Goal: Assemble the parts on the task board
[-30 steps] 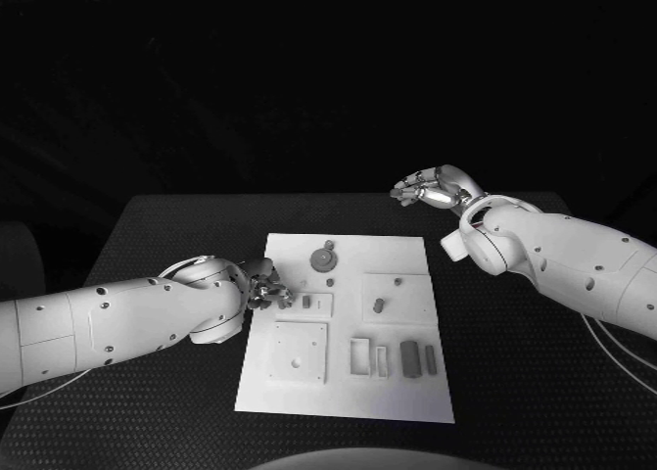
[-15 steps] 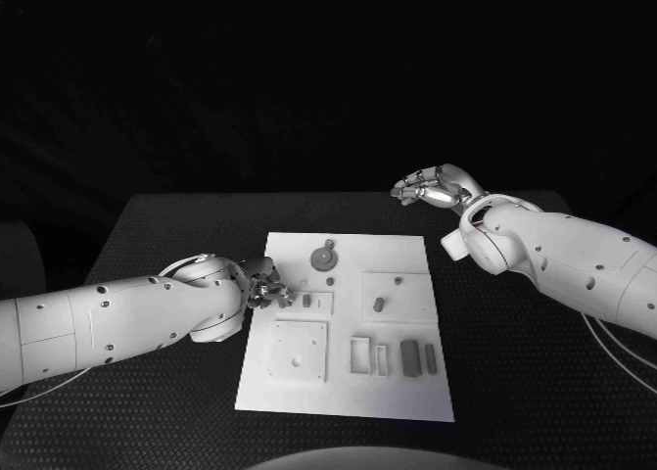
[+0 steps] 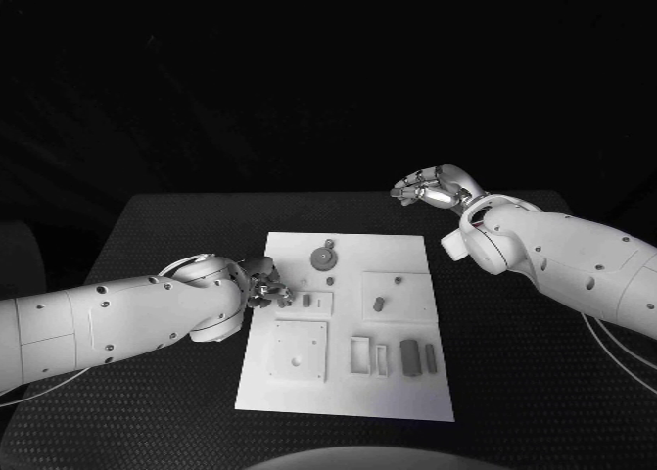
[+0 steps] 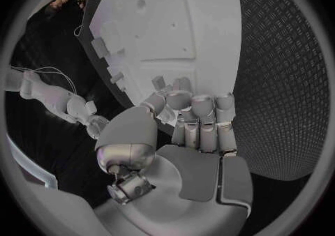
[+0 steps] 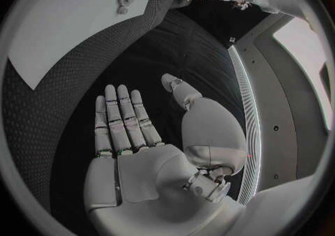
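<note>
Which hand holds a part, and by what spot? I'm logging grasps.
Right hand holds nothing, its fingers straight. Left hand has its fingers curled at the task board edge; a hold cannot be told.

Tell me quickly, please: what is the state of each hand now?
Left hand: fingers curled at the task board edge; whether it holds anything cannot be told.
Right hand: open, holding nothing.

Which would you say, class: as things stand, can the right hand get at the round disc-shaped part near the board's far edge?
Probably yes. The right hand hangs open past the task board's far edge, holding nothing, and bare table lies between it and the round part. The left hand sits at the board's other side, clear of that path.
</note>
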Robot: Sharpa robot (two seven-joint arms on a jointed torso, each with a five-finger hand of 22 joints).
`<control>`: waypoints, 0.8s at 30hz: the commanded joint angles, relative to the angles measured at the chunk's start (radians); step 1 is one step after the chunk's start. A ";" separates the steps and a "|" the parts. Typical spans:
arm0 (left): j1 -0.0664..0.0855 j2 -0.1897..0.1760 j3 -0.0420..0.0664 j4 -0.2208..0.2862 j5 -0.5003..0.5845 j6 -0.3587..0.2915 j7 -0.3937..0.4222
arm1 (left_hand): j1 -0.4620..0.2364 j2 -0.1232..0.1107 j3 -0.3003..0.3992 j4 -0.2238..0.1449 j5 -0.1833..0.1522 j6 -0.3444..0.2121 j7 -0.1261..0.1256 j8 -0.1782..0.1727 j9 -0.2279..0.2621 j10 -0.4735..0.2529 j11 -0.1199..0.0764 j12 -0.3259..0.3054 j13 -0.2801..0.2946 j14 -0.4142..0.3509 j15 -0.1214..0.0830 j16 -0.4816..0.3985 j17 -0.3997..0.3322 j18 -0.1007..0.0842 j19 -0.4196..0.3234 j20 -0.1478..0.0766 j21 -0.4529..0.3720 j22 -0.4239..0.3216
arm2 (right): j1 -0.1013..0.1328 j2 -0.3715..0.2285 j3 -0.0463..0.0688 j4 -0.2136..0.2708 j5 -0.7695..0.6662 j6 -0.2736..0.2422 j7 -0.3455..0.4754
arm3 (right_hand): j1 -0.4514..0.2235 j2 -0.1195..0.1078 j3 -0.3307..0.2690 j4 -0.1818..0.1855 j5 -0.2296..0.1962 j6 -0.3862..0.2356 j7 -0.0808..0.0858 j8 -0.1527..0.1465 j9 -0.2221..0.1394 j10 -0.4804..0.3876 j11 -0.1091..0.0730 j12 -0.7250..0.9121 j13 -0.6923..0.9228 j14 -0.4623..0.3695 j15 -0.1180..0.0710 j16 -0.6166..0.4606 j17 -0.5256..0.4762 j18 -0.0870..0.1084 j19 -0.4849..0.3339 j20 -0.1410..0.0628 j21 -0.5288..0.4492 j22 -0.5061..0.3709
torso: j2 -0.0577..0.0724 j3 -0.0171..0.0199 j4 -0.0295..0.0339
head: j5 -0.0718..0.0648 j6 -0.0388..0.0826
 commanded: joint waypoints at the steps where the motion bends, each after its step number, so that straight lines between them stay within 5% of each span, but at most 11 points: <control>1: -0.006 -0.002 -0.005 -0.006 -0.006 0.026 -0.025 | 0.004 0.010 0.009 -0.002 0.003 0.021 -0.016 -0.003 -0.002 -0.001 -0.005 0.005 -0.001 0.004 -0.010 0.004 -0.001 0.002 -0.001 -0.152 0.005 -0.002 | -0.001 0.000 0.001 0.000 -0.001 0.014 0.007 | 0.006 0.005 -0.005 0.004 0.005 -0.007 0.019 0.004 -0.002 0.008 0.000 -0.006 -0.001 -0.008 0.002 -0.002 -0.002 -0.020 -0.004 0.000 -0.006 0.002 | 0.000 0.0000 -0.0004 | 0.001 0.000; 24: -0.006 -0.001 -0.005 -0.007 -0.041 0.036 -0.033 | -0.002 0.005 0.006 -0.006 0.014 0.036 -0.021 0.004 0.000 0.001 -0.009 0.008 -0.002 0.008 -0.012 0.008 -0.002 0.002 0.001 -0.152 0.010 -0.008 | -0.001 0.001 0.001 0.001 -0.001 0.015 0.007 | 0.005 0.005 -0.006 0.004 0.006 -0.007 0.019 0.005 -0.002 0.009 0.000 -0.007 -0.001 -0.008 0.002 -0.002 -0.002 -0.020 -0.004 -0.001 -0.007 0.004 | 0.000 0.0003 -0.0008 | 0.000 0.000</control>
